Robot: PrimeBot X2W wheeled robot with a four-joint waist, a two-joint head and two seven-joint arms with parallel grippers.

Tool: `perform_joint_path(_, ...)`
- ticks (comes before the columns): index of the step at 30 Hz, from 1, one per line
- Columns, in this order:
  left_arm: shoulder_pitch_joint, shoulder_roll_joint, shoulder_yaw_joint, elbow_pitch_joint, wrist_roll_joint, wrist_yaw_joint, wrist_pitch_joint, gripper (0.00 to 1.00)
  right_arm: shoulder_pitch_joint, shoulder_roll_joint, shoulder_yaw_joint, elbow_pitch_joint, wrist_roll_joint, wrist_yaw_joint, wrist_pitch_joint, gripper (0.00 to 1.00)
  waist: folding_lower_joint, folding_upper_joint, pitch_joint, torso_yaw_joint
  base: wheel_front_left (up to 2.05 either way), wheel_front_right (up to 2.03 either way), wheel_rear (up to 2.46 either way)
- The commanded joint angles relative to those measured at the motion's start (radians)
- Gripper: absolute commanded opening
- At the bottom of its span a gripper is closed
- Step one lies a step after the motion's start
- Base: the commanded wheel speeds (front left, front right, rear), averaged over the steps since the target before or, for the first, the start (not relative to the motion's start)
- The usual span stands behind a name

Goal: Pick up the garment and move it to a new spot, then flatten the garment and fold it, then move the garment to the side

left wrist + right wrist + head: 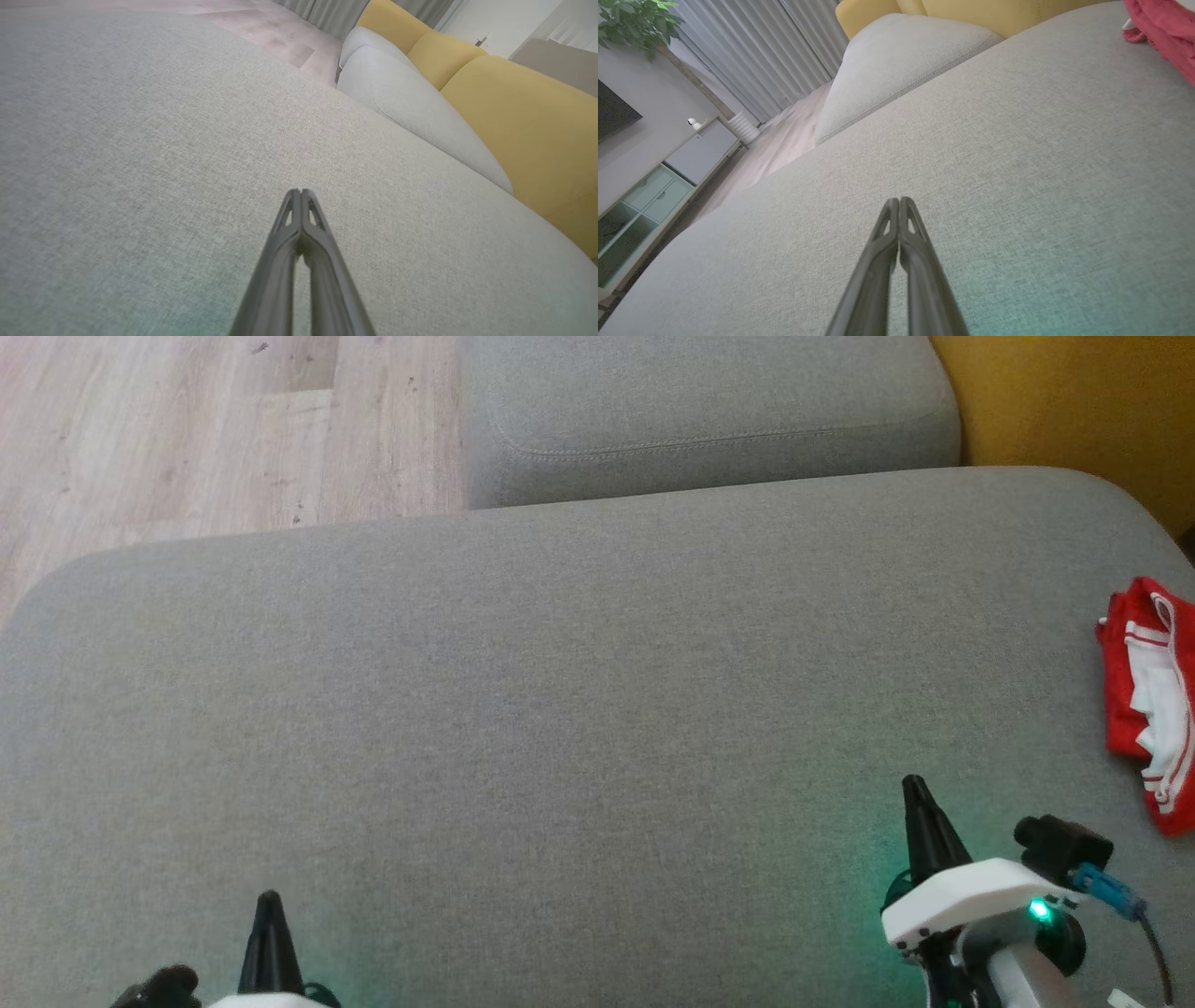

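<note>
The garment (1150, 709) is red with white stripes and lies bunched at the far right edge of the grey cushion (560, 709); a red corner of the garment (1164, 28) shows in the right wrist view's top right. My right gripper (915, 786) is shut and empty, low at the right, to the left of and nearer than the garment. At the lower left my left gripper (269, 898) is shut too, holding nothing. Both wrist views show the fingertips pressed together over bare grey fabric: left gripper (300, 191), right gripper (899, 199).
A second grey cushion (709, 420) lies beyond the big one. A yellow sofa back (1074, 411) rises at the far right. Pale wood floor (215, 429) is at the far left. A cabinet (654, 196) and curtains (752, 51) stand farther off.
</note>
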Motion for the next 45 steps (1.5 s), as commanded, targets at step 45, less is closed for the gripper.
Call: perform_joint_path(45,-0.105,0.004,0.063,-0.124,-0.511,-0.022,0.138,0.0,-0.008,0.001,-0.11,-0.199,0.537,0.0,0.144,0.0,0.0,-0.0001,0.016,0.015,0.0,0.0,0.0)
